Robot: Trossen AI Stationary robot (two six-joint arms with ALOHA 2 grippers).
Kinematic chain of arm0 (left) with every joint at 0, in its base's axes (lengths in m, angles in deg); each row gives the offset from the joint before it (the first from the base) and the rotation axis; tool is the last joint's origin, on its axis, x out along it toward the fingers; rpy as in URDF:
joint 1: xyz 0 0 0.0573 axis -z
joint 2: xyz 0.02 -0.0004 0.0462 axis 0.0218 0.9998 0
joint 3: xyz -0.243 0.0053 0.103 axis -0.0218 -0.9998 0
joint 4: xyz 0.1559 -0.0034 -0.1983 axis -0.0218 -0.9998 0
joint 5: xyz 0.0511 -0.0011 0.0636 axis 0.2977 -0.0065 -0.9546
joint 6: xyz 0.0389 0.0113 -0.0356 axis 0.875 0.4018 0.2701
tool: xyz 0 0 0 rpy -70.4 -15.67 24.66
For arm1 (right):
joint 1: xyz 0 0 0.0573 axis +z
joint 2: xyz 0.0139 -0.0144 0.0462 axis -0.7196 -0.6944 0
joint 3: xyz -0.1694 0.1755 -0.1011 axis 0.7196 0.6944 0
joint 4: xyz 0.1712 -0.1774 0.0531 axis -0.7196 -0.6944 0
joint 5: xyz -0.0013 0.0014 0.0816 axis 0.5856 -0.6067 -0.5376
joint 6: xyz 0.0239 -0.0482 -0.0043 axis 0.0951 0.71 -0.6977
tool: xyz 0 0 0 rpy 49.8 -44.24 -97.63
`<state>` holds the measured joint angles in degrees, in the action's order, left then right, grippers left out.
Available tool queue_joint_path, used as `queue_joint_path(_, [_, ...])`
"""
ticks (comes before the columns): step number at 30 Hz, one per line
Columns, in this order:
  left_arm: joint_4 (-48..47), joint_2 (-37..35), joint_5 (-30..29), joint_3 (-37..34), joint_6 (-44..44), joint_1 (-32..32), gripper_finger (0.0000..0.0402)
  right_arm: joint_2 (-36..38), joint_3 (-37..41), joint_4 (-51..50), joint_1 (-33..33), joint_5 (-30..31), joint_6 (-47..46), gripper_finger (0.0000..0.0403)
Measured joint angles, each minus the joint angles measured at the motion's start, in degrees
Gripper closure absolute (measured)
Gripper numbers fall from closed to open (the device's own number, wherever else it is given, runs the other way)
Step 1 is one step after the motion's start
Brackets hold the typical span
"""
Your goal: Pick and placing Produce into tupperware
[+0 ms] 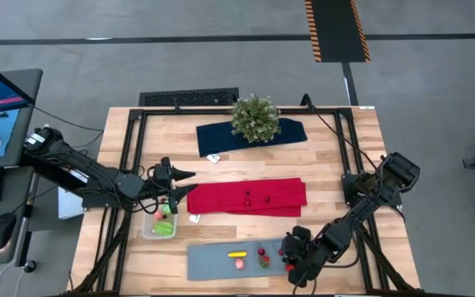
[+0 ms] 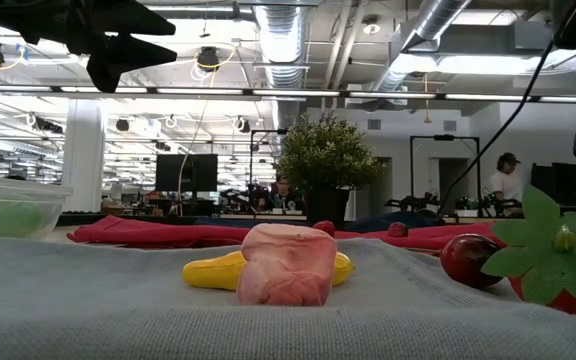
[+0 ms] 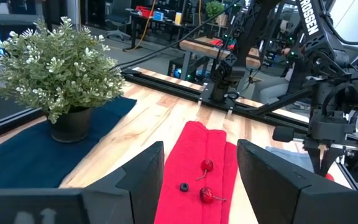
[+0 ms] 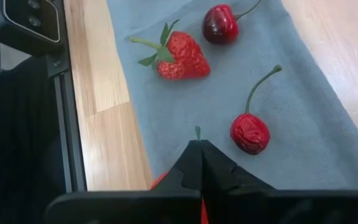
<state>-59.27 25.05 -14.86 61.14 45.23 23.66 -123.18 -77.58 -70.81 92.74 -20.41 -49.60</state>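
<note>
The clear tupperware (image 1: 159,224) stands at the near left with green produce inside; it also shows in the low view (image 2: 13,205). On the grey mat (image 1: 213,262) lie a yellow piece (image 1: 236,254), a pink piece (image 2: 286,265), a strawberry (image 4: 182,55) and two cherries (image 4: 249,132). My right gripper (image 4: 201,155) points down at the mat's right end, shut over a red fruit (image 4: 158,180) that it mostly hides. My left gripper (image 1: 184,175) hangs open above the table, beyond the tupperware. My right gripper comes at the red fruit slanting down from above. Its shut fingertips meet at a thin green stem (image 4: 197,132), whose tip sticks out just past them. The fingers hide the rest of the fruit. The fruit lies on the grey mat.
A red cloth (image 1: 250,198) in the table's middle carries two cherries (image 3: 207,165) and a dark berry (image 3: 184,186). Behind it a potted plant (image 1: 256,118) stands on a dark blue cloth (image 1: 221,136). Black frame rails (image 1: 130,157) run along the table's sides.
</note>
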Motion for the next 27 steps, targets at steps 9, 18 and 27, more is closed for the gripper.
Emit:
queue_joint_path(9, [0.0, 0.0, 0.0, 0.0, 0.1, 0.0, 0.0209, 0.0, -1.3, -0.6, -1.5, 0.7, 2.9, 0.0393])
queue_joint_path(18, [0.1, 0.0, 0.0, 0.0, 0.0, 0.0, 0.0209, 0.1, -7.7, -5.5, -5.2, 2.3, 12.6, 0.0393])
queue_joint_path(27, [-0.1, 0.0, 0.1, 0.0, -1.4, 0.0, 0.0209, 0.1, -12.6, -7.9, -9.6, 4.6, 22.3, 0.0393])
